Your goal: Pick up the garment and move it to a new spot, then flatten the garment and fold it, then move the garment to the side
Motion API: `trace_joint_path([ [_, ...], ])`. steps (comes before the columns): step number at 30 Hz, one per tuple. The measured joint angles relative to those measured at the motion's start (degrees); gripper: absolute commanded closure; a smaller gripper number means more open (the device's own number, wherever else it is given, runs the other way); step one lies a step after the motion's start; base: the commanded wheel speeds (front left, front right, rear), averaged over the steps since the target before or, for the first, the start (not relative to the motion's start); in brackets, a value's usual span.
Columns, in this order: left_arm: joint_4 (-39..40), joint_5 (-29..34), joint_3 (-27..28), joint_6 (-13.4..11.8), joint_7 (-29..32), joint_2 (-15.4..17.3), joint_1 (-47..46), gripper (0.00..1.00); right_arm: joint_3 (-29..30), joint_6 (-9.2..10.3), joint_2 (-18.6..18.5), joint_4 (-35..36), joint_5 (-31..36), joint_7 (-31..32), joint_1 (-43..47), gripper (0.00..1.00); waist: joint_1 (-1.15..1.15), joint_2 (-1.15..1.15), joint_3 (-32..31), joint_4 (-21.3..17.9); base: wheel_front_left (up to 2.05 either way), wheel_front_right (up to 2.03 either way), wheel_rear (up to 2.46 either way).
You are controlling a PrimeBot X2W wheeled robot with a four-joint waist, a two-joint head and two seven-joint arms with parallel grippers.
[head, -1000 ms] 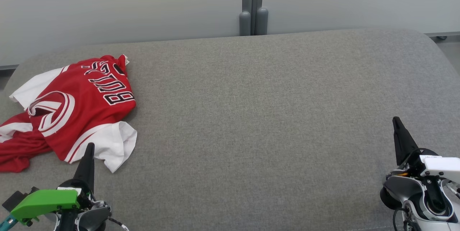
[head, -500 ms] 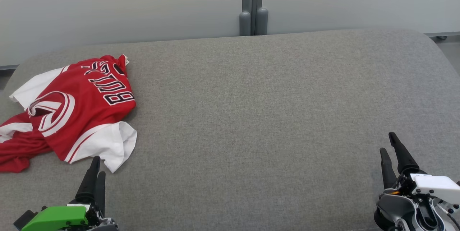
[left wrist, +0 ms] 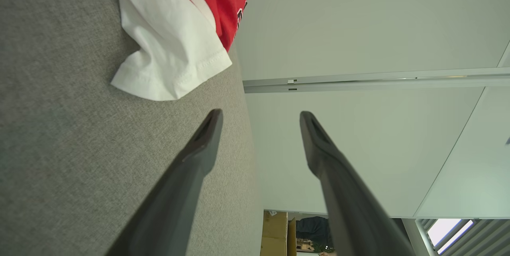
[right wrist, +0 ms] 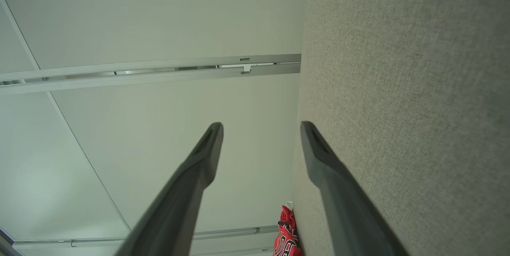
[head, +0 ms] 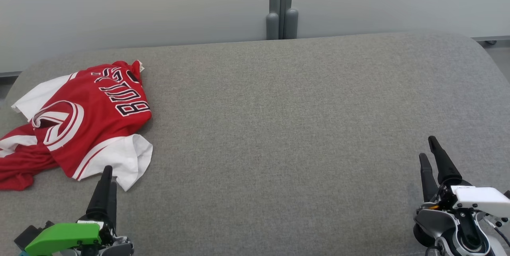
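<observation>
Backdrop, head view: pale wall panels [head: 139, 5] and a grey post [head: 282, 9] stand behind a wide tabletop [head: 279, 128] covered in grey fabric.
Garment, head view: the garment [head: 83, 116], a red and white jersey, lies crumpled at the far left of the tabletop, with one white sleeve [head: 127, 156] nearest me.
Left claw, head view: my left claw [head: 109, 176] sits at the lower left, tips just short of that sleeve and not touching it.
Right claw, head view: my right claw [head: 426, 147] sits at the lower right, well apart from the garment.
Left wrist view: my left claw [left wrist: 261, 113] is spread wide and empty. The white sleeve [left wrist: 171, 61] lies just ahead, off to the tabletop [left wrist: 59, 148] side.
Right wrist view: my right claw [right wrist: 261, 124] is spread wide and empty, close along the tabletop [right wrist: 398, 88]. The garment [right wrist: 286, 236] is a small red patch far off.
Risk, grip: I judge that pinching the sleeve alone would drag the bunched cloth rather than lift it, or catch several layers at once.
Risk, surface: a low approach could snag the tabletop's fabric cover.
Risk, reach: my right claw has far to cross, so a two-claw lift may come up uneven.
</observation>
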State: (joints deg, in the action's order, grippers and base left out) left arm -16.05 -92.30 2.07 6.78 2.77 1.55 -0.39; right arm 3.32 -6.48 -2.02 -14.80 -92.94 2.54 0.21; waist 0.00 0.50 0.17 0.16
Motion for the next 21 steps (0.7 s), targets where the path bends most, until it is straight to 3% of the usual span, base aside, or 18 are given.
trace_joint_path([
  [6,1.1,2.2,-0.5,0.0,-1.3,0.4,0.0,0.00,-1.3,0.00,-0.8,2.0,3.8,-1.1,-0.1,0.00,0.00,0.00,0.0,0.0,0.00,0.00,0.00],
  [13,2.1,9.6,-2.2,-0.3,-2.7,2.7,-0.1,0.00,-3.9,0.00,-3.3,3.9,10.3,-2.5,-0.8,0.00,0.00,0.00,0.0,0.1,0.00,0.00,0.00],
  [21,3.2,19.1,-4.0,-2.7,-4.4,4.8,-0.1,0.00,-6.3,-0.01,-5.6,5.3,18.6,-4.1,-0.9,0.00,0.00,0.00,0.0,0.2,0.00,0.00,0.00],
])
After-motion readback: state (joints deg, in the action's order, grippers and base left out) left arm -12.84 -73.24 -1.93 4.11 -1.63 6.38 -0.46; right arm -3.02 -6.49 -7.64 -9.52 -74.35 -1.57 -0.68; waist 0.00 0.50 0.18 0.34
